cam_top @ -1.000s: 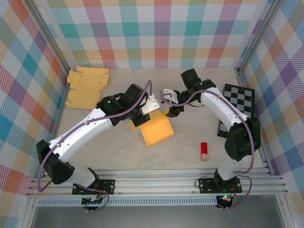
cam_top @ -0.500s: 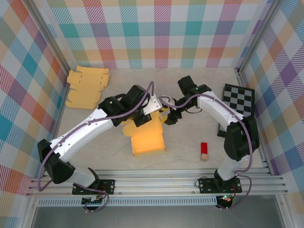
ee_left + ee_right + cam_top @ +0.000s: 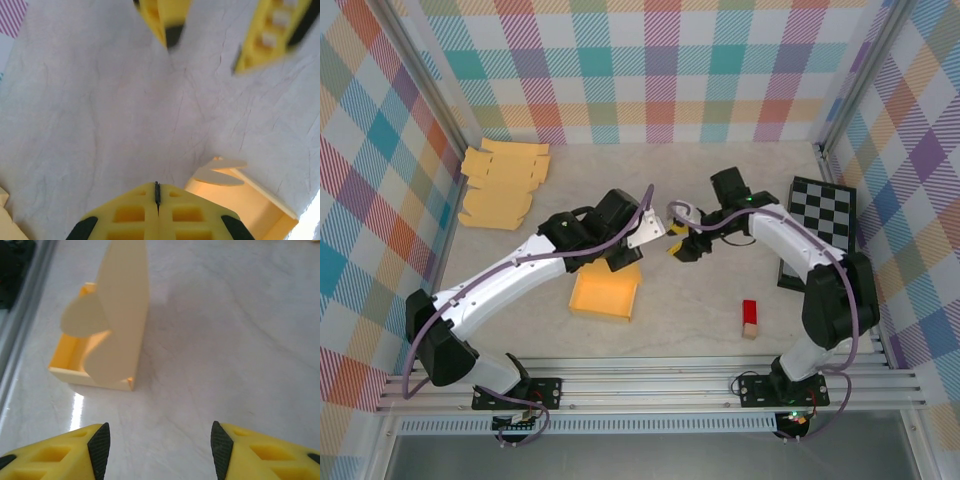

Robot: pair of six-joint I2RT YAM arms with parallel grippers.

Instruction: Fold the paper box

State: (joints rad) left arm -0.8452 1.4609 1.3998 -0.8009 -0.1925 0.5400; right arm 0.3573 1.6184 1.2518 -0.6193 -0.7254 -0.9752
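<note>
The orange paper box (image 3: 605,296) lies on the table as an open tray, just below my left gripper (image 3: 648,246). In the left wrist view the left gripper (image 3: 157,194) is shut with nothing between its fingers, and the box (image 3: 245,196) sits beside it at the lower right with rounded tabs on top. My right gripper (image 3: 680,245) hovers close to the right of the left one. The right wrist view shows the right gripper (image 3: 160,447) open and empty over bare table. Ahead of it, the box (image 3: 107,335) has one flap standing upright.
A stack of flat orange box blanks (image 3: 500,185) lies at the back left. A checkerboard (image 3: 820,230) rests by the right wall. A small red block (image 3: 750,318) stands right of the middle. The table top (image 3: 700,310) is pale marble.
The box has slid left and toward the near edge and now lies flatter. The right gripper has come down a little. The left gripper has barely moved.
</note>
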